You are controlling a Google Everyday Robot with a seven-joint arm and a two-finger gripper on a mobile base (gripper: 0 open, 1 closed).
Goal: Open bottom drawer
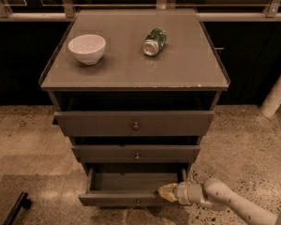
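The grey-brown cabinet has three drawers. The bottom drawer is the lowest one; it stands pulled out and its empty inside shows, with its slim front and small knob at the lower edge. My gripper reaches in from the lower right on a white arm. Its yellowish tip sits at the right end of the drawer's front edge, at the rim. The top drawer and the middle drawer are each pulled out a little.
A white bowl and a green can lying on its side rest on the cabinet top. A black object lies on the floor at the lower left. A white post stands at the right.
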